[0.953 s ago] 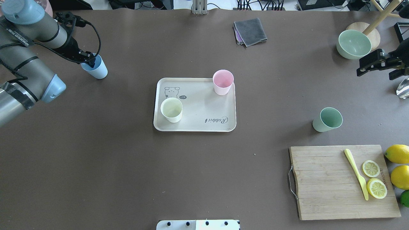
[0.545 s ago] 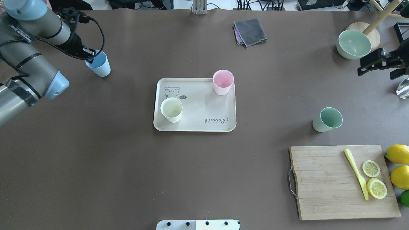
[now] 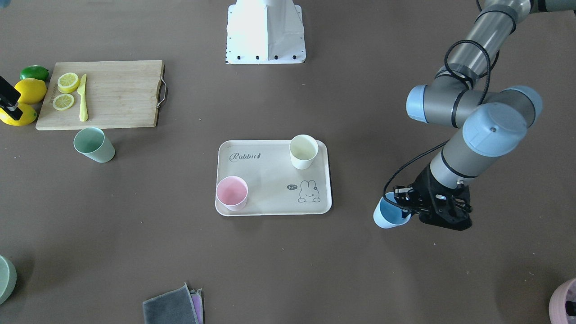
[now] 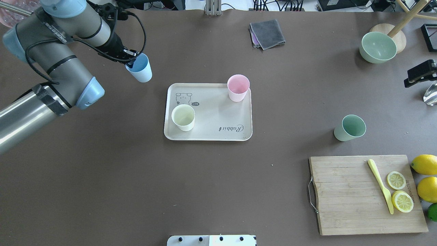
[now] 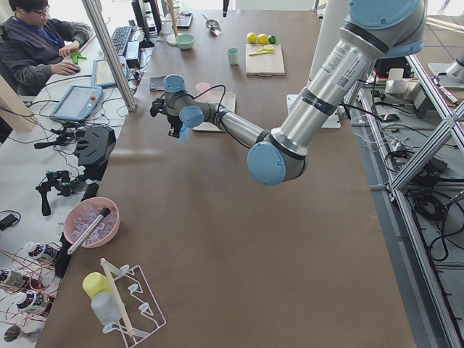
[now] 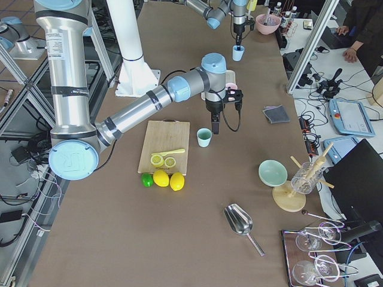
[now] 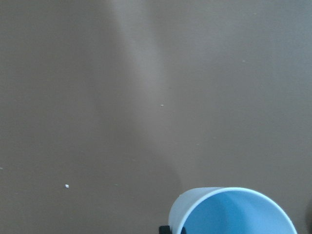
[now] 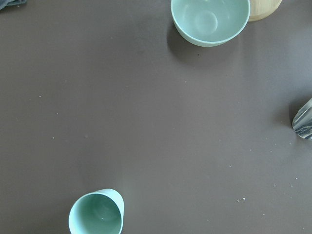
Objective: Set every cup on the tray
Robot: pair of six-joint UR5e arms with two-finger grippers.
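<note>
While the left pincer (image 4: 131, 60) clamps the rim of the blue cup (image 4: 141, 71), that cup sits just off the tray's (image 4: 211, 114) far left corner in the overhead view, close to the rim but not over it. A narrow strip of brown bench (image 4: 136, 177) lies between cup and tray. On the tray, the cream cup (image 4: 183, 118) stands upright near the left edge beside the bunny drawing, and the pink cup (image 4: 238, 88) stands upright in the far right corner, close against the rim. The middle and near right of the tray are bare. The green cup (image 4: 350, 128) stands alone on the bench well to the right of the tray, with open bench all the way between them. The right pincer (image 4: 420, 73) shows only as a black shape at the right edge, beyond the green cup; whether it is wide or narrow cannot be told. Near the green cup lies a wooden board (image 4: 344, 194) carrying a yellow knife (image 4: 380, 186) and lemon slices (image 4: 399, 191), with whole lemons (image 4: 425, 164) beside it. A pale green bowl (image 4: 378, 47) and a folded grey cloth (image 4: 267, 34) rest along the far side. All the cups are matte, smooth and handleless.
</note>
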